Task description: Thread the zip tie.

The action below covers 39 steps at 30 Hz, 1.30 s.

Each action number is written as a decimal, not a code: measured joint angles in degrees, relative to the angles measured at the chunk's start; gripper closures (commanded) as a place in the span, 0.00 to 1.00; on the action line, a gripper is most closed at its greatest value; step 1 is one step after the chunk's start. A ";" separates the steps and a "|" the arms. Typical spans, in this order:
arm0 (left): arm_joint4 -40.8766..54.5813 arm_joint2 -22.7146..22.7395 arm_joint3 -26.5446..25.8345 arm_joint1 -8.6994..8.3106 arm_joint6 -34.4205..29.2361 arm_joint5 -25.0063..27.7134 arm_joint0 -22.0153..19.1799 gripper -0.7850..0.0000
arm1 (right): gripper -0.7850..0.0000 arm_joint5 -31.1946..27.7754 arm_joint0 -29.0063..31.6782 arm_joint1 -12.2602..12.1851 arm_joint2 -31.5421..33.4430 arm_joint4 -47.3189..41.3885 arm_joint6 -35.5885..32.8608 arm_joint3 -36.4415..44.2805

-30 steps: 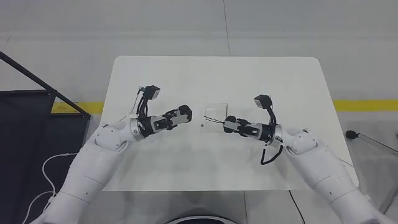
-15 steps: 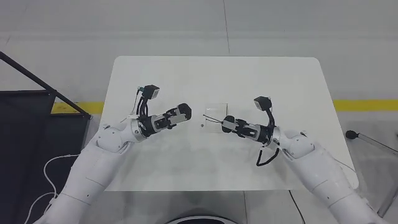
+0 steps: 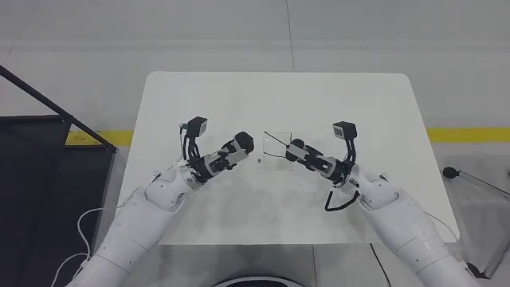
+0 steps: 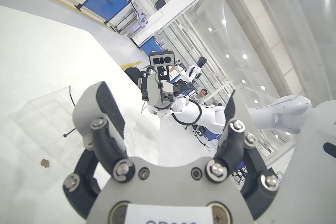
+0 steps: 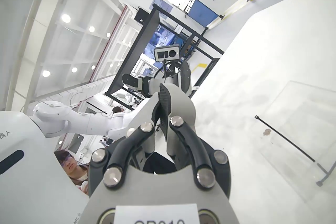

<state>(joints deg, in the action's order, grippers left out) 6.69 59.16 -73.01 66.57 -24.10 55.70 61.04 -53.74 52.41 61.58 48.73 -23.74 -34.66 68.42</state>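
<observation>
A thin black plastic zip tie (image 5: 284,139) lies slantwise over the clear square plastic tray (image 3: 275,162) at the centre of the top view. Just left of the tray, the left gripper (image 3: 244,140) has its fingers (image 4: 109,109) spread wide and empty. The right gripper (image 3: 293,147), at the tie's right end, has its fingers (image 5: 164,104) pressed together. They do not grip the tie.
</observation>
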 measured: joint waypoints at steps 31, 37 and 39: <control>-16.63 -7.32 8.02 6.72 21.94 2.30 -3.93 0.62 | 1.00 -1.43 1.50 2.34 1.71 7.09 3.53 -0.46; -18.08 -7.06 7.95 6.97 23.54 2.30 -3.61 0.65 | 1.00 -1.19 1.60 2.61 2.13 7.17 3.32 -0.70; -18.55 -6.90 7.81 7.01 24.06 2.30 -3.44 0.65 | 1.00 -1.12 1.62 2.71 2.26 7.24 3.23 -0.78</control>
<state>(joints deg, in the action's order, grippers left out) -11.86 52.26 -65.19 73.58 -0.04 58.00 57.60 -54.86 54.03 64.29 50.99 -16.50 -31.42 67.64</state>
